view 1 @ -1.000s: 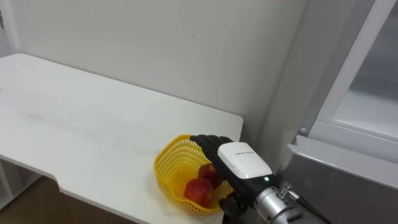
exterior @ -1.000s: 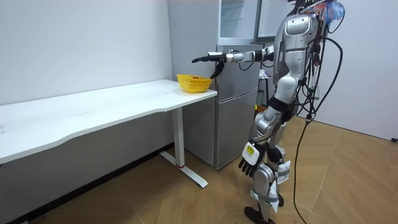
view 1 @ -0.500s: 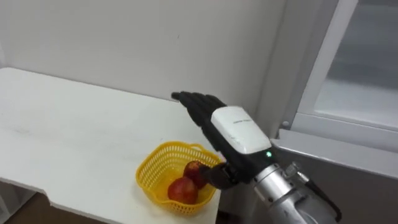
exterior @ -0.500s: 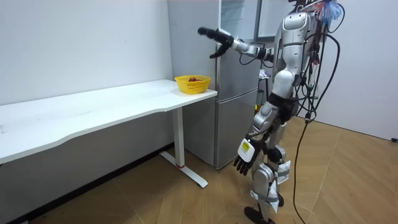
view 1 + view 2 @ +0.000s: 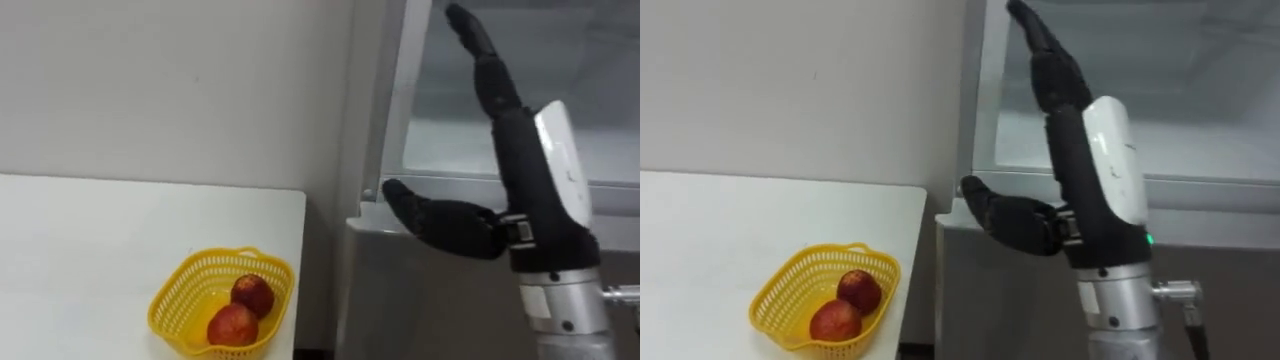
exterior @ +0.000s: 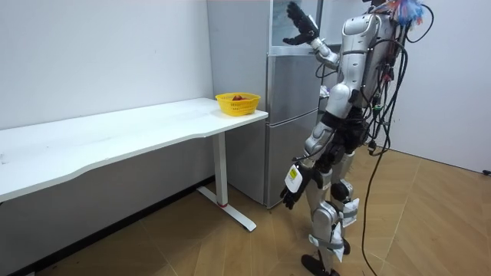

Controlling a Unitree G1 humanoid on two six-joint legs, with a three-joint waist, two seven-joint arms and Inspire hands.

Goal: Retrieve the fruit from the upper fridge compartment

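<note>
My right hand (image 5: pixel 525 200), empty with fingers straight and thumb spread, is raised at the upper fridge (image 5: pixel 440 120), upper right. Two apples (image 5: pixel 252 295) sit in the yellow basket (image 5: pixel 175 290), lower left, so fetching seems done.

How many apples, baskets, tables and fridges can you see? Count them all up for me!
Red apples: 2
Yellow basket: 1
White table: 1
Fridge: 1
Total: 5
</note>
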